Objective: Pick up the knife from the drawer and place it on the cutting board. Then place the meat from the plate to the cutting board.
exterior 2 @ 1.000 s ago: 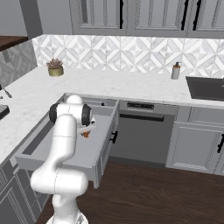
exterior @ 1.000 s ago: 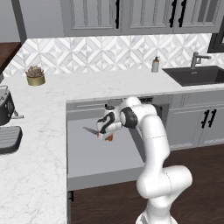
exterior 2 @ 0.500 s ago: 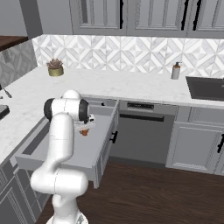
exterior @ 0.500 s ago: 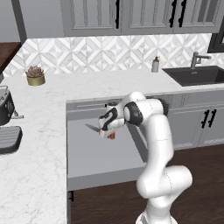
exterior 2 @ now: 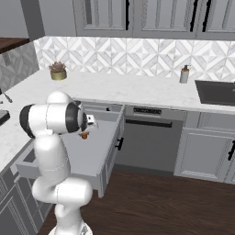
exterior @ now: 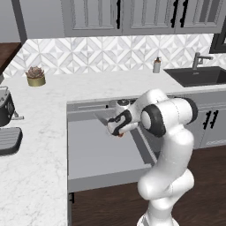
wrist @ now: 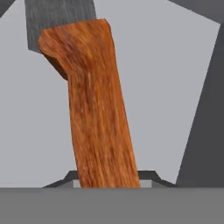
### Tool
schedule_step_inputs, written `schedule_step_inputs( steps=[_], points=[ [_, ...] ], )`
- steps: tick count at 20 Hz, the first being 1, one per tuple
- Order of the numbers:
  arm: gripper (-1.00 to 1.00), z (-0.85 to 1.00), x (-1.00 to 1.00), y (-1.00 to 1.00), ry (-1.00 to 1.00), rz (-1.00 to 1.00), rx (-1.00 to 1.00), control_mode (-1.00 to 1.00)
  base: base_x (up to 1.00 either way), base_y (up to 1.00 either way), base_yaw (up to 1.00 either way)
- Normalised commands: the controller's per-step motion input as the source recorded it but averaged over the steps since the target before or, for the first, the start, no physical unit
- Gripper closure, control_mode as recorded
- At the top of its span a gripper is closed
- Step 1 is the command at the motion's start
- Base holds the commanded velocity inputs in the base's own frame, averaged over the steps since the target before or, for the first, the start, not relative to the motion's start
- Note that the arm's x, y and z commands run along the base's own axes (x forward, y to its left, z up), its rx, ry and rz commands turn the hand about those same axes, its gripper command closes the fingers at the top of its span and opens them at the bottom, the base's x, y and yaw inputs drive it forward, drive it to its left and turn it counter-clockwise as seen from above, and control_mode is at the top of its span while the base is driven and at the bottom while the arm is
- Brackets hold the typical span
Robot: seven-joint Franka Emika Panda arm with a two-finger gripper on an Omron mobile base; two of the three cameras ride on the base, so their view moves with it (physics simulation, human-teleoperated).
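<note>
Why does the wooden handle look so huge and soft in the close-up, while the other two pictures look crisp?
Hand view: the camera sits right on the knife, so its grain smears. Left base view: even light, faint shadow in the drawer. Right base view: sharp, no glare.

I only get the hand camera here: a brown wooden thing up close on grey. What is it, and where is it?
Observer: It's the knife handle; the arm is reaching into an open drawer under the white counter.
Operator: Has the robot got it?
Observer: Yes. The fingers are shut on the handle, above the drawer floor.
Operator: Anything else nearby?
Observer: A small potted plant stands on the counter by the tiled wall.
</note>
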Motion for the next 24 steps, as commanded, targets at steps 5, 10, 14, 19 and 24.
schedule_step_inputs(
  steps=[5, 10, 14, 19, 24],
  points=[
    [1.0, 1.0, -1.0, -0.15, -0.2, -0.13, 0.0, -1.0, 0.0, 0.0, 0.0],
    [1.0, 1.0, -1.0, -0.29, -0.12, -0.09, 0.0, -1.0, 0.0, 0.0, 0.0],
    [1.0, 1.0, -1.0, -0.25, -0.01, -0.07, 0.0, -1.0, 0.0, 0.0, 0.0],
    [1.0, 1.0, -1.0, -0.29, 0.08, -0.05, 0.01, -1.0, 0.0, 0.0, 0.0],
    [1.0, 1.0, -1.0, -0.35, 0.28, 0.02, 0.01, -1.0, 0.0, 0.0, 0.0]
  ],
)
